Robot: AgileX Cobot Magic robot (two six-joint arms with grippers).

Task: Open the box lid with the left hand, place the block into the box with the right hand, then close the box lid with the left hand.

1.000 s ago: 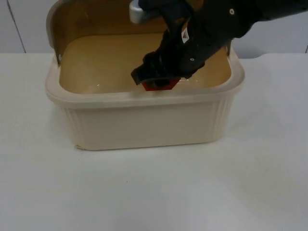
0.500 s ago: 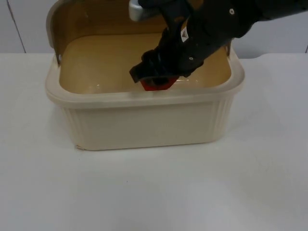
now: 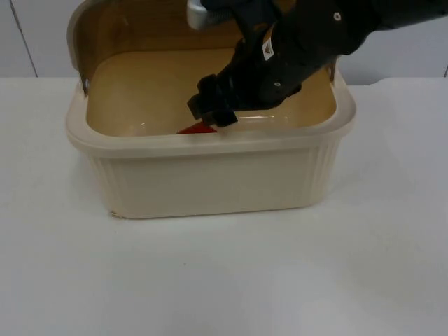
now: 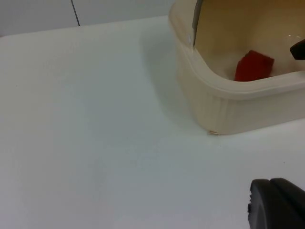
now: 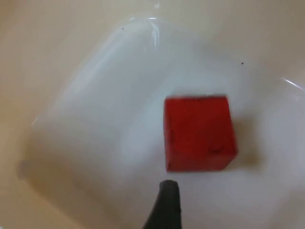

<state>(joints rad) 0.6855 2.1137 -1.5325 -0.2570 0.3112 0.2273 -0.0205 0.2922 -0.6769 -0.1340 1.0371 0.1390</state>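
A cream ribbed plastic box [image 3: 210,175] stands on the white bench [image 3: 224,280] toward its far edge, near the grey partition wall [image 3: 28,35]. Its rounded hinged lid [image 3: 91,31] is raised upright at the box's back. The right end effector [image 3: 210,112] hangs inside the box, just above the near wall, and its fingers are parted with nothing between them. The small red cube block [image 5: 199,132] lies on the box floor, free of the fingers, close behind the near wall; from the top camera only a red sliver [image 3: 196,129] shows over the rim, and from the left wrist camera it shows as a red block [image 4: 254,66] inside the box. The left end effector [image 4: 276,205] waits over the bare bench, well apart from the box; its fingers are shut.
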